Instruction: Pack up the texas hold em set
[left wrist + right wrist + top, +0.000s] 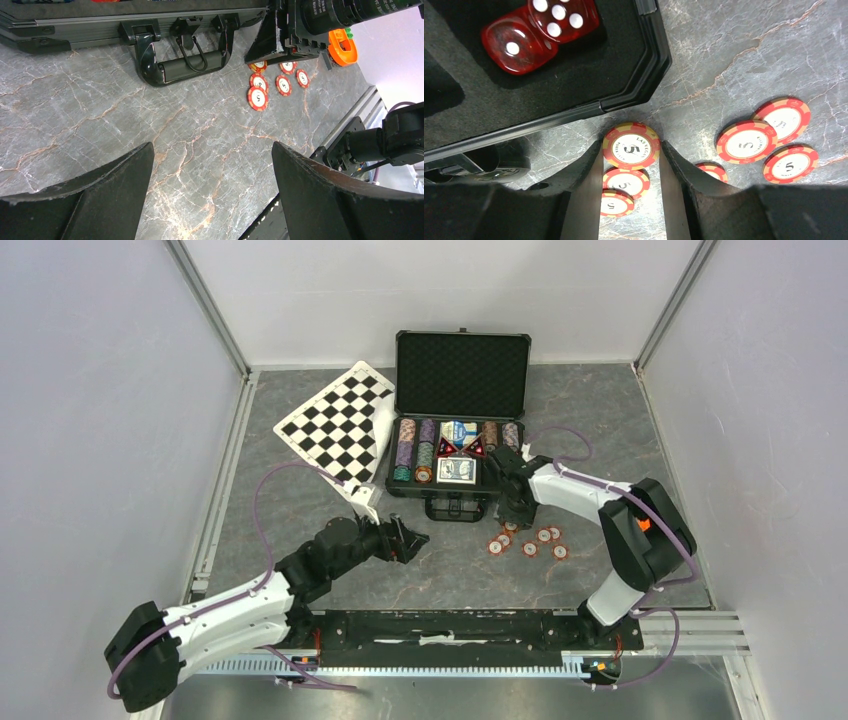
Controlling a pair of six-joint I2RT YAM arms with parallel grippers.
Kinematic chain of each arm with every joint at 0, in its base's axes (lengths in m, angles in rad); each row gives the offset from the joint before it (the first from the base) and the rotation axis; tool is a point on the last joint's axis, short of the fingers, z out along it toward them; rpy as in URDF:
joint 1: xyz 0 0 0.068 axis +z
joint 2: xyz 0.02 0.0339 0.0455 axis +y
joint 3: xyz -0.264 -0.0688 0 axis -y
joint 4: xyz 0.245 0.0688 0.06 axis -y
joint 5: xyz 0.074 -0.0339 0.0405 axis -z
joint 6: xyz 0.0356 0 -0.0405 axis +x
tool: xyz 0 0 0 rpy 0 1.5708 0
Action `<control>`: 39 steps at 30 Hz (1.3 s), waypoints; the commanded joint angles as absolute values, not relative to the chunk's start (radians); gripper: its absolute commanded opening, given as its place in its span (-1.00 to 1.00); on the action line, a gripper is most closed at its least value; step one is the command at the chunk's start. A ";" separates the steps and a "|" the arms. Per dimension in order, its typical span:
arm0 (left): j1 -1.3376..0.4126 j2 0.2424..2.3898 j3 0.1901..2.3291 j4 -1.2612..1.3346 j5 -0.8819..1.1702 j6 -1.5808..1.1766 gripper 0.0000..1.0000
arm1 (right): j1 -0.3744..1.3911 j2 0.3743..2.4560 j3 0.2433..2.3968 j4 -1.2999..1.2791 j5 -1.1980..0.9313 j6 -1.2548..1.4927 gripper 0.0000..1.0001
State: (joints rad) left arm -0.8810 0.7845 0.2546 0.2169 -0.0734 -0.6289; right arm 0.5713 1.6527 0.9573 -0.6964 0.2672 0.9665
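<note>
Case (462,375) mostly packed with cards (457,470) and dice (539,30); about 7 red chips (528,548) remain outside, right gripper (631,148) pinching 1 chip (631,145), left gripper (212,150) open, empty.

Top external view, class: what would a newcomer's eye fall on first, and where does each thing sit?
The open black case at the far middle, packed with chip rows and card decks, draws the eye first, with a black-and-white checkered board lying to its left. In front of it, loose red chips dot the table, and the right gripper straddles one, near two red dice in the case's corner.
</note>
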 commanded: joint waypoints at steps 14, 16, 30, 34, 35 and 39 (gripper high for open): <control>-0.872 0.788 0.253 0.242 -0.071 -0.594 0.87 | 0.623 1.513 0.972 -0.804 0.272 0.874 -0.23; -0.871 0.794 0.253 0.246 -0.069 -0.593 0.87 | 0.646 1.522 0.974 -0.799 0.265 0.874 -0.23; -0.871 0.827 0.256 0.264 -0.057 -0.593 0.87 | 0.670 1.543 0.877 -0.671 0.217 0.846 -0.22; -0.871 0.836 0.258 0.271 -0.051 -0.593 0.87 | 0.670 1.562 0.884 -0.664 0.236 0.842 -0.22; -0.871 0.837 0.258 0.271 -0.050 -0.593 0.87 | 0.670 1.567 0.881 -0.666 0.239 0.846 -0.22; -0.871 0.838 0.258 0.273 -0.050 -0.593 0.87 | 0.681 1.580 0.864 -0.644 0.219 0.841 -0.22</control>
